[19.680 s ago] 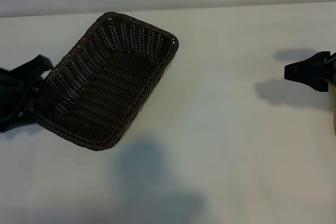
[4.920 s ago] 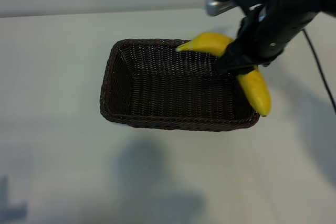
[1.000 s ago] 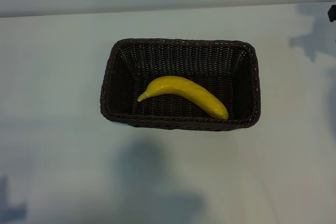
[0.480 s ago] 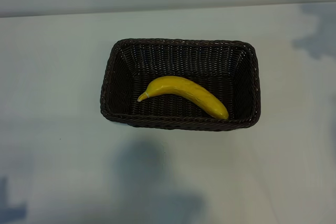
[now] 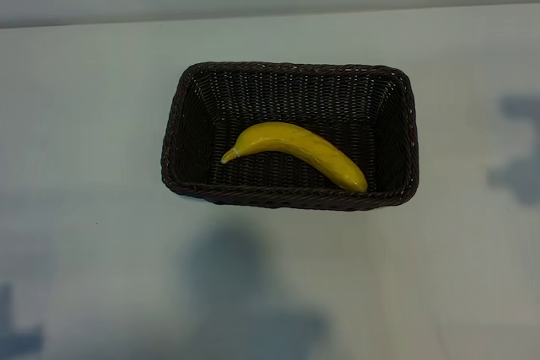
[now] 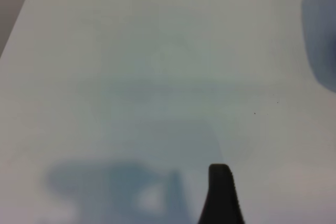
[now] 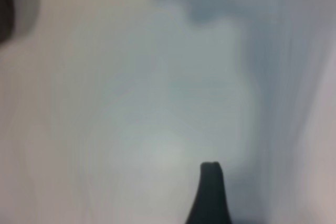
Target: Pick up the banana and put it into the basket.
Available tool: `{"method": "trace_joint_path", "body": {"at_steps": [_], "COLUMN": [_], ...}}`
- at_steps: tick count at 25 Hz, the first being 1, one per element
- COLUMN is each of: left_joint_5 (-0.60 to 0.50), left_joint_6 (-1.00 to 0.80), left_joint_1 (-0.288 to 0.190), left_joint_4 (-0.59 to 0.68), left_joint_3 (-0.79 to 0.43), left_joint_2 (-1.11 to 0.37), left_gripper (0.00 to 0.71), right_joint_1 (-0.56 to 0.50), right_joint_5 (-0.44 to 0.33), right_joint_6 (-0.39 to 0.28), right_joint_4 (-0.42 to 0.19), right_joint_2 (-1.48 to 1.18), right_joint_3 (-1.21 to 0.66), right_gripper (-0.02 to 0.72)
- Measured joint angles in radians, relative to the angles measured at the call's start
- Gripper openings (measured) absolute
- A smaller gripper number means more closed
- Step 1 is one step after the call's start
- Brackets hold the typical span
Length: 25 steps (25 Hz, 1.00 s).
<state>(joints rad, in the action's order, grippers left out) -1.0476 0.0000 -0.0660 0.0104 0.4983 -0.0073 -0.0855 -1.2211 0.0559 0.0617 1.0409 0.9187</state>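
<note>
A: We begin with the largest thing, the table. It is pale and bare around the work. On it stands the basket, dark woven wicker, with its long side across the exterior view.

B: And the step in hand? We judge that the placing is done, so what remains is only to draw both arms away cleanly.

A: Yes. To do this well, we think the arms should move away from the basket and not pass low over its rim, so that nothing drags it. In the exterior view we see no arm at all, only soft shadows on the table.

B: What about the jaws?

A: The left gripper shows one dark finger over bare table in its own wrist view, and the right gripper shows the same in its view. Both stand wide apart and nothing is between them; neither holds anything.

B: Now the container and its content.

A: The basket holds one thing, the banana. It lies flat on the woven floor, fully inside the walls. Its thin stem end points toward the left arm's side, and its thick end lies near the corner on the right arm's side, close to the wall.
</note>
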Motion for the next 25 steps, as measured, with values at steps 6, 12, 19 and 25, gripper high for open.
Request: {"method": "trace_joint_path", "body": {"at_steps": [6,12,19,25], "left_joint_5": [0.000,0.000,0.000,0.000], "left_joint_6": [0.000,0.000,0.000,0.000], "left_joint_1": [0.000,0.000,0.000,0.000], "left_joint_4": [0.000,0.000,0.000,0.000], "left_joint_3": [0.000,0.000,0.000,0.000], "left_joint_2": [0.000,0.000,0.000,0.000], "left_gripper": [0.550,0.550,0.550,0.550], "right_joint_1": [0.000,0.000,0.000,0.000], "right_joint_5": [0.033,0.086,0.123,0.130], "right_joint_6": [0.000,-0.007,-0.011,-0.014], "right_joint_4": [-0.013,-0.027,-0.035,-0.038], "right_joint_2": [-0.268,-0.456,-0.668,-0.844], "right_joint_3": [-0.260,-0.404,-0.410,-0.412], "right_gripper": [0.588,0.587,0.587,0.587]}}
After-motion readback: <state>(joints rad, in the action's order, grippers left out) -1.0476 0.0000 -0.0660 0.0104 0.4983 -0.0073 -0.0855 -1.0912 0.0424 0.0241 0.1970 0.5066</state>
